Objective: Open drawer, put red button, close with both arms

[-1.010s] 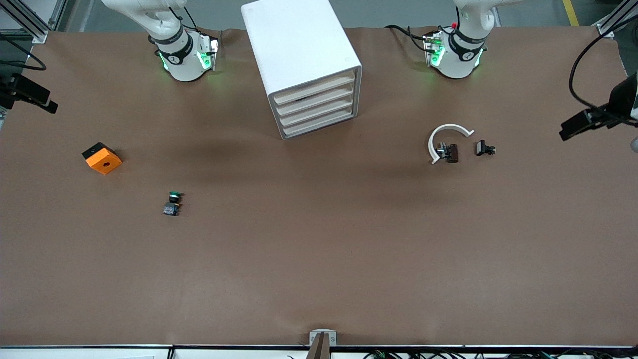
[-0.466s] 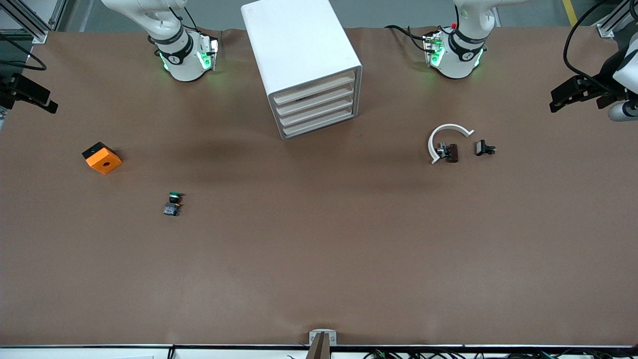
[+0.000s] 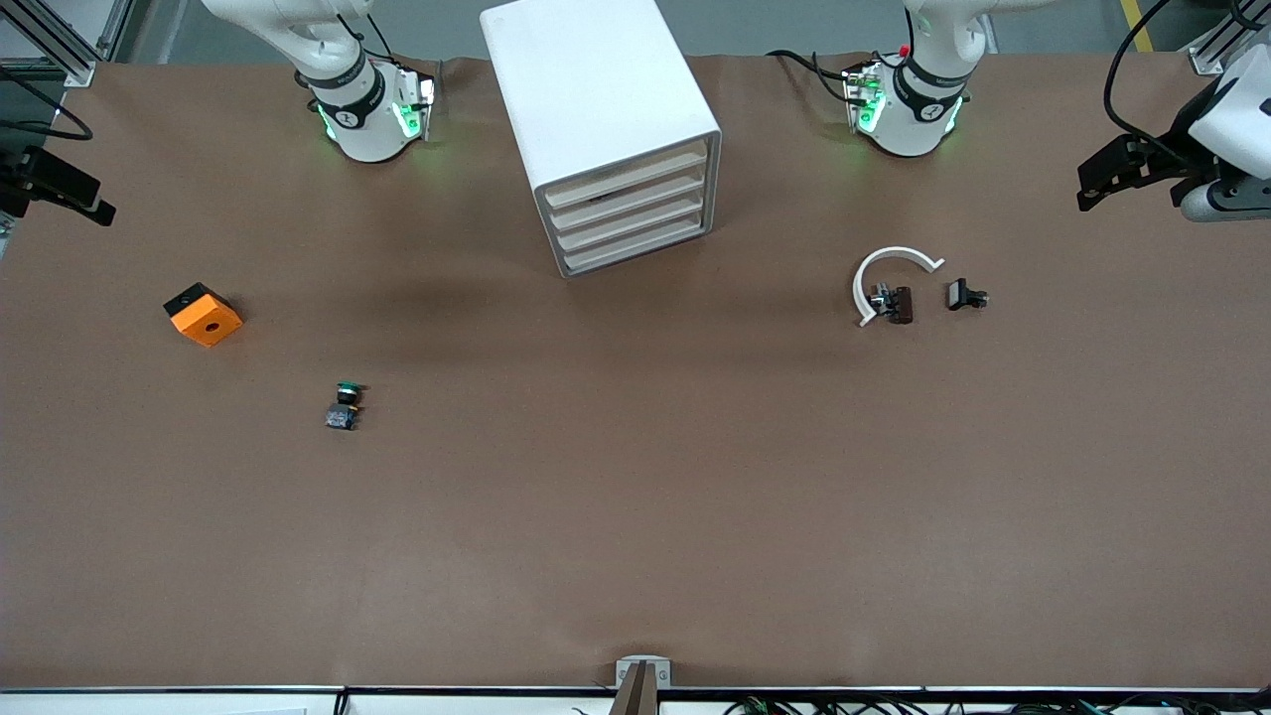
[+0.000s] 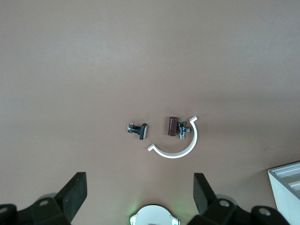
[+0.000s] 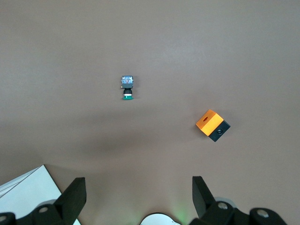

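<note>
Moved inward, black left gripper [image 3: 1092,186] hung open over table's edge; open right gripper [image 5: 136,199] waited; white cabinet's cream-slatted drawer [image 3: 628,181] needs square approach.

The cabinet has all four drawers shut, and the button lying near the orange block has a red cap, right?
Not quite. The cabinet does have all four drawers shut, but the button near the orange block has a green cap, as the front view and right wrist view show.

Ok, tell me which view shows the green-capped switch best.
The right wrist view: the green-capped switch shows largest, cap and dark body distinct. The front view shows it smaller, lying on the table. The left wrist view misses it.
</note>
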### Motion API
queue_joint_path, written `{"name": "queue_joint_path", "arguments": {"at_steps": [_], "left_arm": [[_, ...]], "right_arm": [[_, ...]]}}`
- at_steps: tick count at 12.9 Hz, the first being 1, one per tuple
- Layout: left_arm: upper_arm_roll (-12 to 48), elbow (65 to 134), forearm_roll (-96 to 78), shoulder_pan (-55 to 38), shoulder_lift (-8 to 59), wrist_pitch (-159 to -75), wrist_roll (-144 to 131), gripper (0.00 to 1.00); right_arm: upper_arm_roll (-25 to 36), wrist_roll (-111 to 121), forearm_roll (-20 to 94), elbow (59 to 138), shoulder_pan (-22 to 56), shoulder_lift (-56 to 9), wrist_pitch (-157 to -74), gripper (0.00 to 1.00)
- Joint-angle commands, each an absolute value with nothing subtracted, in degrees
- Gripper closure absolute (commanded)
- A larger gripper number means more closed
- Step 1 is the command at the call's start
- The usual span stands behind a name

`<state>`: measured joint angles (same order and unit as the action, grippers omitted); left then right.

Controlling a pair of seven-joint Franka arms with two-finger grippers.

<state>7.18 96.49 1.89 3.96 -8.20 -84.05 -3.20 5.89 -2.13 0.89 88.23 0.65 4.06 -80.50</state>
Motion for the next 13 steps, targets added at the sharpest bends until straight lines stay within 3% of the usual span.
{"name": "queue_joint_path", "arguments": {"at_steps": [1,13], "left_arm": [[6.86,97.74,0.36,3.87,-10.11,-85.25,-1.93,0.00],[6.15,96.25,-1.67,4.31,-8.35,-86.84,-2.81,0.00]], "right_arm": [[5.36,-1.58,0.26,87.36,0.09,3.69,-81.38,0.00],[5.36,-1.06,0.53,87.45,0.00,2.99,-84.11,0.00]]}}
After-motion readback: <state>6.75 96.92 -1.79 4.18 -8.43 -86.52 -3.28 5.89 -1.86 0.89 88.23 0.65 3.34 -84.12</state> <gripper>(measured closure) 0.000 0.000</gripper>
